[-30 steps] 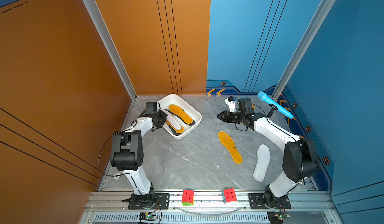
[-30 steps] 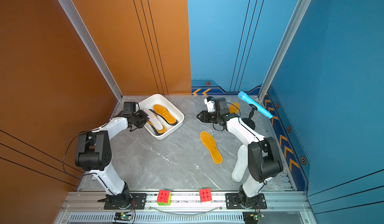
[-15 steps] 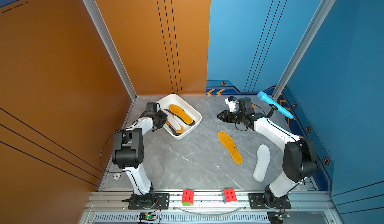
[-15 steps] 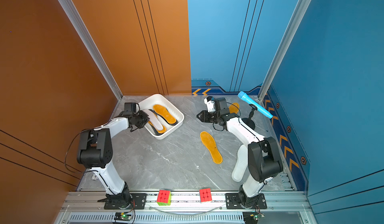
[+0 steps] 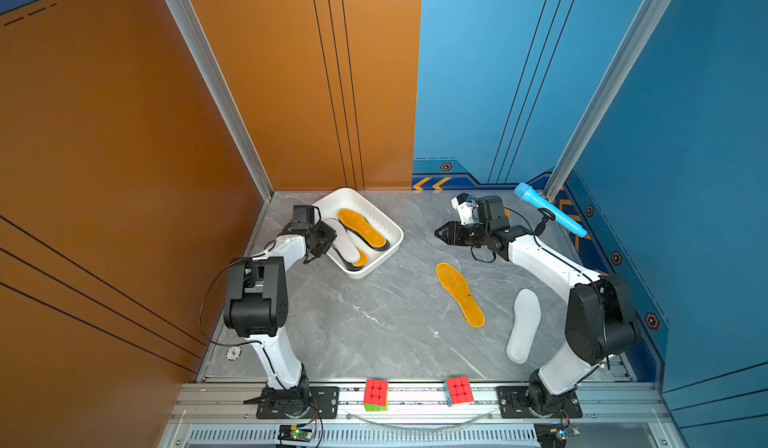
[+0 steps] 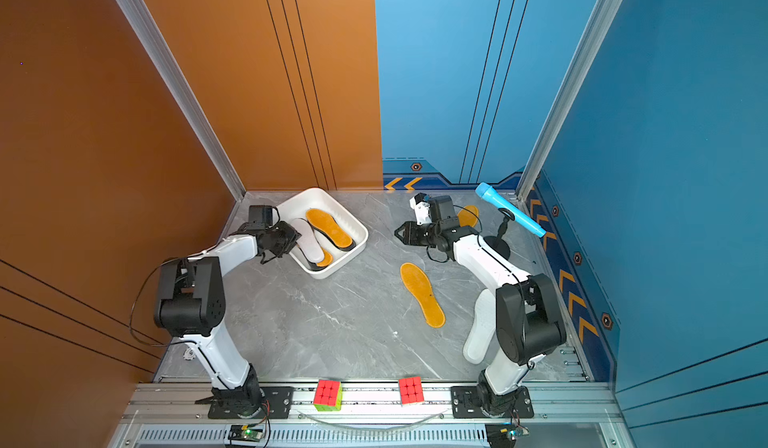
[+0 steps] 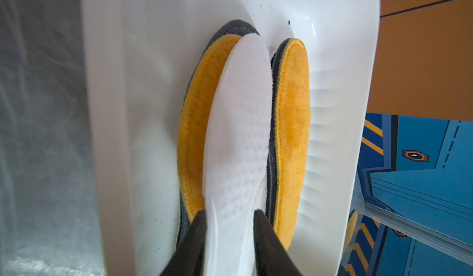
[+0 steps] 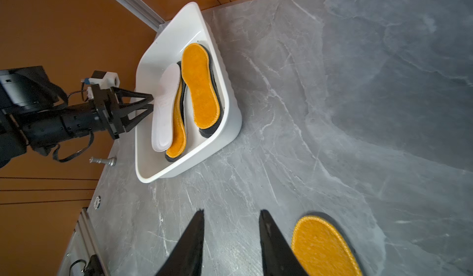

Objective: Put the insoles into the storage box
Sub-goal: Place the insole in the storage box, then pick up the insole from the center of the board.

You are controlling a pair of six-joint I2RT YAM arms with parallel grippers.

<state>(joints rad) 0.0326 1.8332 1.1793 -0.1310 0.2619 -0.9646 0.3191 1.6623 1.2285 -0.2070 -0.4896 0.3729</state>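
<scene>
Within the last second the fingers of the left gripper [image 8: 152,102] have been opened. A moment ago they were closed on the near end of the white insole [image 7: 238,123]. Now a clear gap is seen between them in the right wrist view, and that end lies at the tips but, as it is judged, is no longer pinched. The gripper itself has not been taken away; it is held at the rim of the storage box [image 5: 370,273], on the side toward the orange wall. The released insole lies inside the box, partly on top of one orange insole [image 7: 194,123] and beside a second orange insole [image 7: 291,123], with dark insoles visible under both. One more piece can therefore be counted as delivered, and the left arm may be withdrawn. The right gripper [image 8: 231,226] has been kept above the table [image 5: 374,321], with its fingers parted and nothing between them. Three pieces are still left outside the box: an orange table insole [image 5: 459,294] near this gripper, a white table insole [image 5: 524,325] close to the right arm's base, and a half-hidden orange insole [image 6: 468,215] behind that arm. The task is judged as only partly done.
</scene>
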